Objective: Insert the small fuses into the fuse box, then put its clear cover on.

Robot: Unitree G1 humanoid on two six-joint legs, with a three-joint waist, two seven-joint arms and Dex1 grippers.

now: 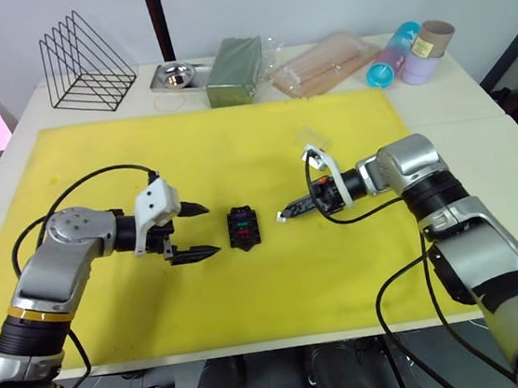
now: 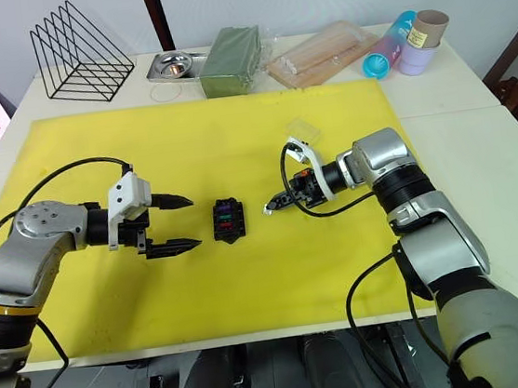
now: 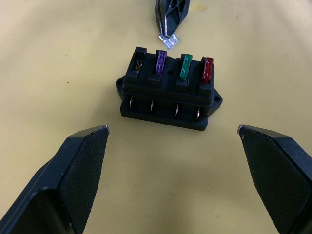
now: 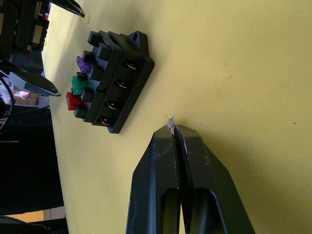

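Now the right tool (image 1: 285, 216) is pinching the last pale fuse (image 3: 168, 41) just beside the box (image 1: 243, 228), likely aiming for the one empty slot. The left tool (image 1: 193, 230) is waiting spread wide, flanking the box, probably ready to steady it.

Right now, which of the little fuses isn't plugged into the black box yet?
The pale one pinched in the right gripper. The purple, green and red fuses already stand in the fuse box.

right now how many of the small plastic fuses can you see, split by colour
purple blade fuse seated in the black fuse box: 1
green blade fuse seated in the box: 1
red blade fuse seated in the box: 1
pale greyish fuse pinched in the right gripper: 1
total: 4, with one slot of the box empty
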